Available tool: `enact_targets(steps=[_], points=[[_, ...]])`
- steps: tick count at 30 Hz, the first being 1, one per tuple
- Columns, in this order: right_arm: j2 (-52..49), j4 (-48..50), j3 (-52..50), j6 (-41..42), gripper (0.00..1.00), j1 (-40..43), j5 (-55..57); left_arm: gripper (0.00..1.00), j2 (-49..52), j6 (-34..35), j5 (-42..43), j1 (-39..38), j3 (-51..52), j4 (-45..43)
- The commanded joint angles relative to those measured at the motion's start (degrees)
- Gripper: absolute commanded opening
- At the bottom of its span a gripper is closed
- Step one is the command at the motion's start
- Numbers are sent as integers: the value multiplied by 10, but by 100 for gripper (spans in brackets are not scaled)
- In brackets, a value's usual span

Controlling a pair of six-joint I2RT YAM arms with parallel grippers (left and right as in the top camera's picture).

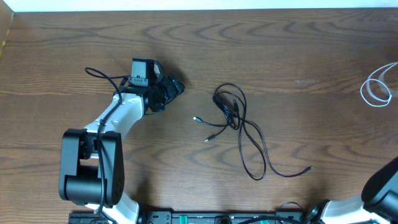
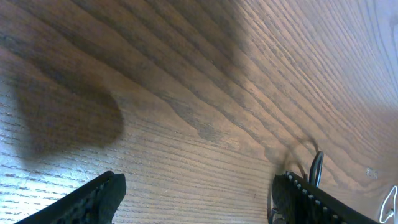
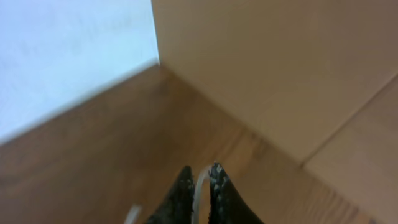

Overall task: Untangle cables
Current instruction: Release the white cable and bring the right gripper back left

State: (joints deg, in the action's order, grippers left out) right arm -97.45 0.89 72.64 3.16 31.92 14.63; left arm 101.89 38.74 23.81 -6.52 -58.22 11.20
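The black cable [image 1: 238, 122] is lying in loose loops on the table [image 1: 280, 37]. A tight bunch is sitting at its upper end and longer loops are trailing down and to the right, with small plugs [image 1: 196, 118] poking out on the left side. The left gripper [image 1: 173, 88] is hanging just left of the black cable's bunch, not touching it. Its jaws are standing wide apart with nothing between them. In its wrist view the left gripper [image 2: 199, 190] is framing only bare wood between its fingers [image 2: 99, 196], and a short bit of the black cable [image 2: 316, 167] is peeking out beside the right-hand finger. The white cable [image 1: 377, 88] is lying well to the right of the black cable and apart from it, curling in a small loop and running off the picture's right edge. Only the edge of the right arm [image 1: 382, 183] is showing overhead, far right of and below the black cable. In the wrist view the right gripper [image 3: 201, 169] is pinching its fingers almost together on the white cable [image 3: 199, 186], gripping it.
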Motion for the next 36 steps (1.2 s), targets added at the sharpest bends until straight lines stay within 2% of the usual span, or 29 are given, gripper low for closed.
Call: enact_targets(steps=[1, 2, 3, 4, 5, 6, 12, 16, 21, 25, 28, 32, 34, 36], points=[[-41, -21, 5, -5, 15, 5, -5, 80, 1, -8, -5, 1, -1, 1], [-48, -25, 5, -5, 20, 5, -5, 81, 1, -8, -5, 1, -1, 1], [-54, -31, 5, -5, 39, 5, -5, 80, 1, -8, -5, 1, -1, 2], [-58, -35, 5, -5, 62, 5, -5, 81, 1, -8, -5, 1, -1, 2], [-61, -38, 5, -5, 90, 4, -7, 80, 1, -8, -5, 1, -1, 3], [-62, -39, 5, -5, 95, 4, -11, 80, 1, -8, -5, 1, -1, 3], [-62, -53, 5, -5, 95, 4, -71, 81, 1, -8, -5, 1, -1, 3], [-63, -97, 5, -4, 81, 4, -100, 81, 1, -8, -5, 1, -1, 3], [-65, -157, 3, -5, 70, 4, -178, 81, 1, -8, -5, 1, -1, 3], [-66, -164, -1, -7, 72, 3, -247, 81, 1, -8, -5, 1, -1, 3], [-67, -179, -3, -7, 78, -1, -314, 80, 1, -8, -5, 1, -1, 3], [-68, -207, -5, -7, 82, -14, -395, 70, 1, -9, -5, 1, -1, 3], [-68, -225, -6, -7, 74, -25, -405, 64, 1, -18, -5, 1, -1, 3], [-68, -240, -10, -7, 67, -39, -407, 52, 1, -29, -5, 1, -1, 3]])
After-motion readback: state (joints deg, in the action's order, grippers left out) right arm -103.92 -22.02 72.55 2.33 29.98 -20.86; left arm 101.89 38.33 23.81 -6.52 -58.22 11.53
